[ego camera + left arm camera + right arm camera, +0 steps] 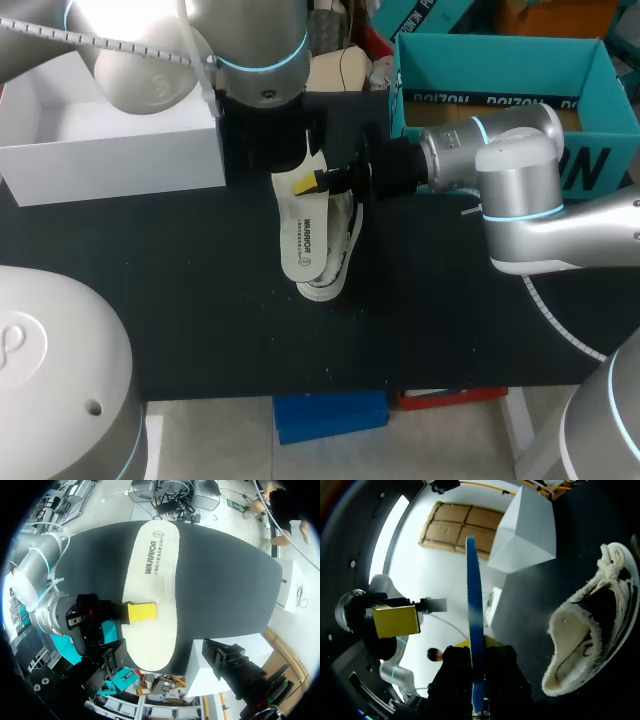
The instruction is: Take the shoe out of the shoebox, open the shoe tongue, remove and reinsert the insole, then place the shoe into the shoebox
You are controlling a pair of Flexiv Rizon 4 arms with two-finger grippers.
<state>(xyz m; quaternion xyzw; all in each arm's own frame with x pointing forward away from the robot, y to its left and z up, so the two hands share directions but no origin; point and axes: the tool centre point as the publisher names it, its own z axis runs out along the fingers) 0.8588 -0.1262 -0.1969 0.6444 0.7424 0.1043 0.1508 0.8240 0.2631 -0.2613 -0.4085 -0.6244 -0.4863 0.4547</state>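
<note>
The right gripper (308,185) came in from the right side of the black tabletop (180,300). It was clamped on a cream foam insole with dark lettering (303,240), which it held near the toe end. In the left wrist view one yellow fingertip (141,611) lay flat on the insole's printed upper face. In the right wrist view the insole stood edge-on, its blue underside showing as a thin strip, and rose straight out from between the gripper's closed fingers.

The white low-top canvas shoe with a fleecy cream lining (580,650) lay on the tabletop beside the right gripper. It sat on the insole's lower side and apart from it, with its mouth open and its laces bunched at the front. From the head view the held insole covered most of the shoe, so only the shoe's right edge and heel showed past it.

The left gripper (265,140) hung just behind the insole's toe end. It was open.

An open white cardboard shoebox (110,160) stood on the far left of the table, well apart from the shoe. An open teal cardboard box (500,65) stood at the far right.
</note>
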